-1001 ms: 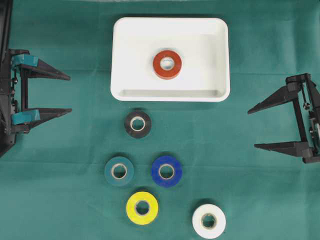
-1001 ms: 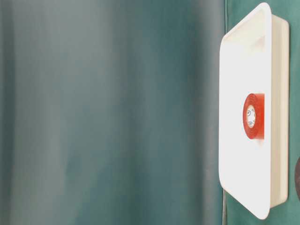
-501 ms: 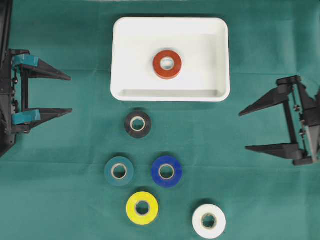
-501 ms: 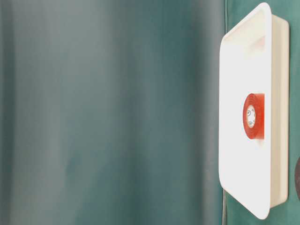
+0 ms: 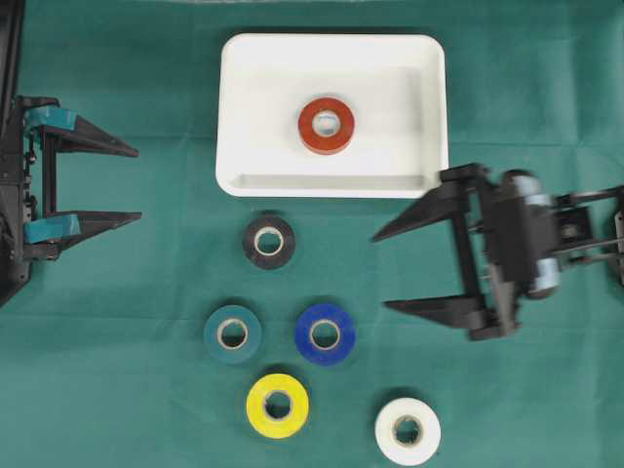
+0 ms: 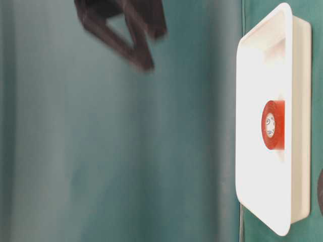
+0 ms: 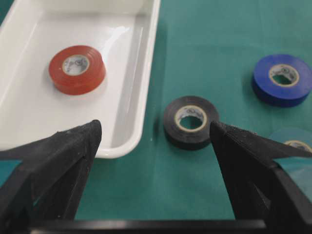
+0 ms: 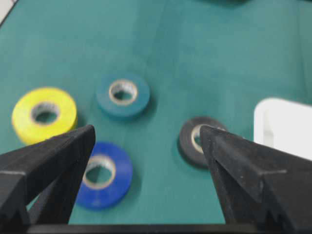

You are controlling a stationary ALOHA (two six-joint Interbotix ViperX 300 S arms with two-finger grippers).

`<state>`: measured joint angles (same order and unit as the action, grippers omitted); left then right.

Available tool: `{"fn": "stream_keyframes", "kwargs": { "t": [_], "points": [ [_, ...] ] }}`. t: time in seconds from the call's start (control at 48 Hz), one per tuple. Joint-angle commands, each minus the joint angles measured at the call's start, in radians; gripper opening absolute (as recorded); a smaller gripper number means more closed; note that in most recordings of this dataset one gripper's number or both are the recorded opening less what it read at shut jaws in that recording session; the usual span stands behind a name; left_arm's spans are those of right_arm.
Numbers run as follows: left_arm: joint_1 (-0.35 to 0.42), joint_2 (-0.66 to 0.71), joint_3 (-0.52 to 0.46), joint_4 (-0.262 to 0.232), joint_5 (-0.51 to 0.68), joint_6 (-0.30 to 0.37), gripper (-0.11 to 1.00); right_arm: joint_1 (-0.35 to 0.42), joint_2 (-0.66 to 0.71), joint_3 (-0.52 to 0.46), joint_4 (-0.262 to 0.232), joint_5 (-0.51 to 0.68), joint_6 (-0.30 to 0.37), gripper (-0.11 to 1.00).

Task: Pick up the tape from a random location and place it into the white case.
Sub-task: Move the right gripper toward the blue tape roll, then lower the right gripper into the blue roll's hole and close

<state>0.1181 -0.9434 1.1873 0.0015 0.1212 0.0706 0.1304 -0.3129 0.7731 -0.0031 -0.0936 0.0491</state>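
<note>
In the overhead view, the white roll (image 5: 408, 430) sat nearest, at the bottom right, with the yellow roll (image 5: 277, 405) to its left. Above them lay the blue roll (image 5: 325, 333) and the teal roll (image 5: 232, 334), then the black roll (image 5: 268, 242) in the middle. All lay flat on the green cloth (image 5: 117, 390), holes up, so no roll had a long side.

The right gripper (image 5: 382, 272) was at the middle right with its jaws wide apart and nothing in them. They pointed left. The black and blue rolls lay just left of its tips, so this arm looked nearer.

The left gripper (image 5: 135, 184) sat at the left edge, jaws apart too, empty.

Farthest, at the top, the white case (image 5: 234, 117) held a red roll (image 5: 326, 125).
</note>
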Motion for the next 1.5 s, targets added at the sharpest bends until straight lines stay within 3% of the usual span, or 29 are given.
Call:
{"fn": "stream_keyframes", "kwargs": {
  "t": [0.0, 0.271, 0.605, 1.251, 1.481],
  "points": [
    [-0.003, 0.008, -0.011, -0.002, -0.009, -0.002, 0.98, 0.003, 0.054, -0.080, -0.003, -0.012, -0.002, 0.91],
    [-0.003, 0.008, -0.011, -0.003, -0.009, -0.002, 0.98, 0.006, 0.195, -0.236, -0.006, 0.006, -0.005, 0.91],
    [-0.003, 0.008, -0.011, -0.005, -0.005, -0.003, 0.98, 0.014, 0.215, -0.270, -0.006, 0.072, 0.005, 0.91],
    [-0.003, 0.008, -0.012, -0.005, -0.006, -0.003, 0.98, 0.041, 0.360, -0.528, -0.006, 0.706, 0.106, 0.91],
    [-0.003, 0.008, -0.012, -0.005, -0.008, -0.003, 0.98, 0.046, 0.394, -0.584, -0.014, 0.818, 0.114, 0.91]
  ]
}}
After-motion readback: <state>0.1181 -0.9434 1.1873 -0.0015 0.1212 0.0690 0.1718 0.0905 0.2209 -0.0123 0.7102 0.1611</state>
